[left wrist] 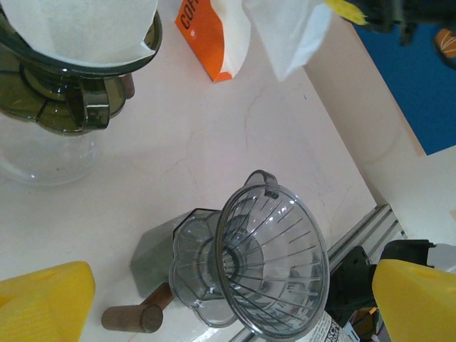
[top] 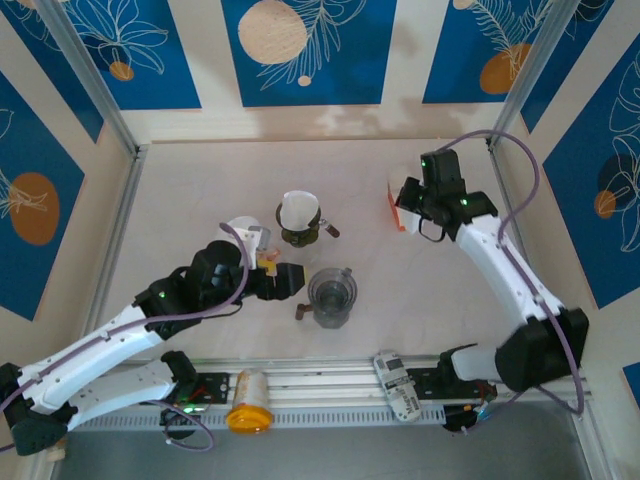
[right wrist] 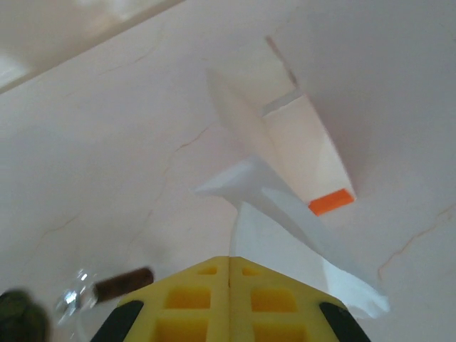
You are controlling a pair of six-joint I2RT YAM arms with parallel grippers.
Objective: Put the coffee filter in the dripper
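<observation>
My right gripper (right wrist: 229, 260) is shut on a white paper coffee filter (right wrist: 285, 214), pinching its edge just above the open filter box (right wrist: 306, 153). In the top view that gripper (top: 408, 203) hangs over the orange-and-white box (top: 395, 213) at the right of the table. The clear plastic dripper (top: 331, 296) with a wooden handle (left wrist: 135, 317) stands mid-table and holds nothing. My left gripper (top: 276, 274) is open just left of it. In the left wrist view the dripper (left wrist: 271, 263) sits between my yellow fingers (left wrist: 43, 303), and the held filter (left wrist: 288, 32) hangs at the top.
A dark green dripper (top: 299, 220), lined with a white filter, stands on a glass server behind the clear one. It is at the top left (left wrist: 71, 92) in the left wrist view. A metal rail (top: 330, 385) with a bottle and a packet runs along the near edge.
</observation>
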